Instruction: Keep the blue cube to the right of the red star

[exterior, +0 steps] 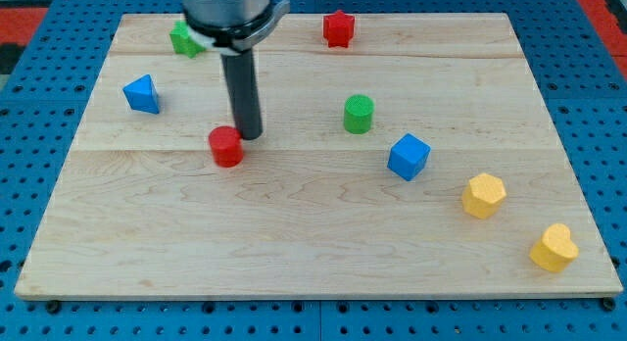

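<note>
— Tip (248,135) sat where?

— It held nothing, being a bare rod, and touched the red cylinder (226,146) at its lower left.

— And the blue cube (409,156)?

— Well off to the tip's right, slightly lower; the red star (338,28) lay up and right of the tip. The cube already stood right of the star, with open board around it.

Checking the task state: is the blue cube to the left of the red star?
No. The blue cube sits nearer the view's right than the red star, and lower down the board.
</note>
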